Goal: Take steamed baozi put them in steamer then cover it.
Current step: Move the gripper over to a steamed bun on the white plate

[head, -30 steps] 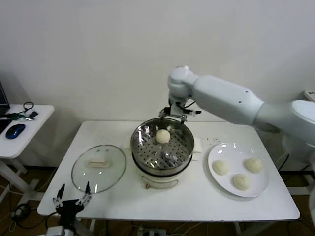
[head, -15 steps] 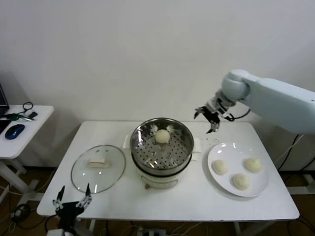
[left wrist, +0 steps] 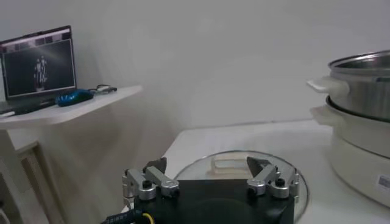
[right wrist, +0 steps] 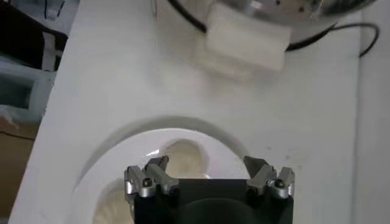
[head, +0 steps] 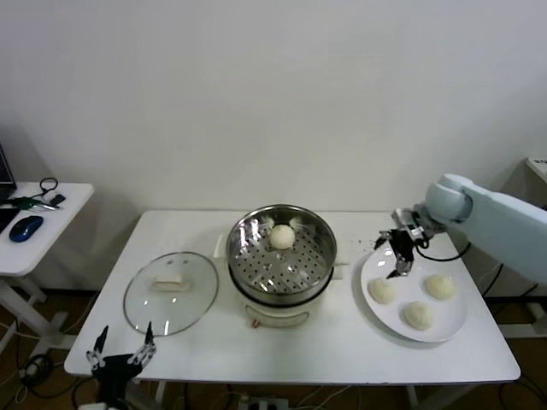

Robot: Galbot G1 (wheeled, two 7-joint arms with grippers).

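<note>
The shiny steel steamer (head: 281, 256) stands mid-table with one cream-white baozi (head: 282, 237) on its perforated tray. Three baozi (head: 382, 290) (head: 440, 286) (head: 418, 315) lie on the white plate (head: 370, 266) at the right. My right gripper (head: 399, 258) is open and empty, hovering over the plate's left edge just above the leftmost baozi, which shows between its fingers in the right wrist view (right wrist: 183, 159). My left gripper (head: 118, 352) is open and empty, low at the table's front left corner, near the glass lid (head: 171, 292).
The glass lid with a cream handle (left wrist: 228, 163) lies flat left of the steamer. A side table (head: 34, 231) with a blue mouse (head: 26, 227) stands far left. The steamer's side (left wrist: 359, 109) fills the edge of the left wrist view.
My right gripper has left the baozi in the steamer and swung right and down, from above the steamer to over the plate. The left arm has stayed put.
</note>
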